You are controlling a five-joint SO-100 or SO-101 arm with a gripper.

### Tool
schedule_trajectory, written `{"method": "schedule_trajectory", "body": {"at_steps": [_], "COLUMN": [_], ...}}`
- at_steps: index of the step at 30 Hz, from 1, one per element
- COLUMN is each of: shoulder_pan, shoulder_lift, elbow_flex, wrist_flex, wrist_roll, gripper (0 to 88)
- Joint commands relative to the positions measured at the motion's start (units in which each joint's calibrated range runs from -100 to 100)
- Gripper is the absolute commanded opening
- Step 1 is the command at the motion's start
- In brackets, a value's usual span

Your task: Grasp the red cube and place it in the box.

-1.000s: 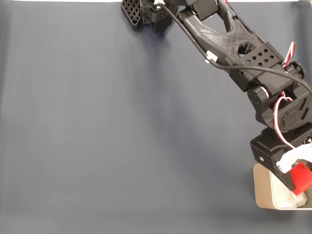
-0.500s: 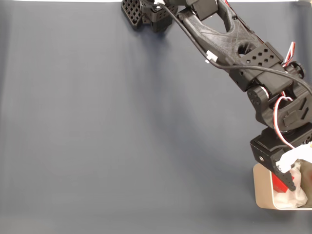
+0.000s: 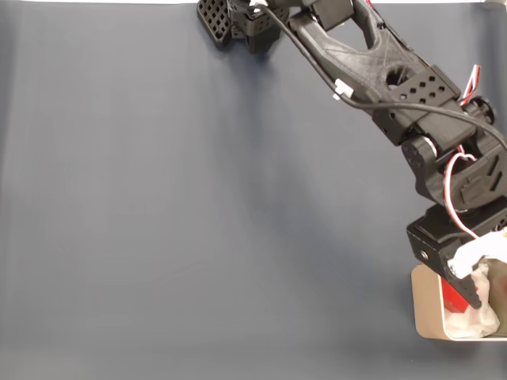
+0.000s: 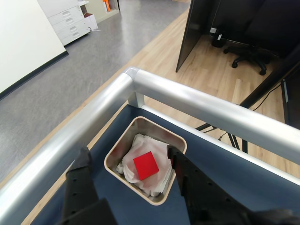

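Small bright red cube (image 3: 454, 296) lies inside the pale beige rounded box (image 3: 425, 305) at the dark blue bench's (image 3: 198, 222) lower right, fixed view. Wrist view: the black two-finger hand (image 4: 129, 158) gapes wide, empty, above cube (image 4: 146, 165) on white lining (image 4: 157, 180).

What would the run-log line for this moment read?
stage: release done | red cube: resting on white lining inside box | end effector: open, above box, empty | surface: dark blue table

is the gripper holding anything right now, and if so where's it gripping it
Nothing. The gripper is open above the box, and the red cube lies free on the white lining inside.
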Motion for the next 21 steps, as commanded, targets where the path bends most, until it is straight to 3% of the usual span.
{"method": "schedule_trajectory", "body": {"at_steps": [1, 10, 21], "shoulder_pan": [-0.51, 1.06, 6.74], "shoulder_lift": [-6.96, -14.84, -30.09], "elbow_flex": [0.72, 7.65, 21.89], "wrist_flex": [-0.88, -1.78, -3.01], "wrist_roll": [-0.29, -0.54, -1.37], "gripper": [27.8, 1.1, 0.0]}}
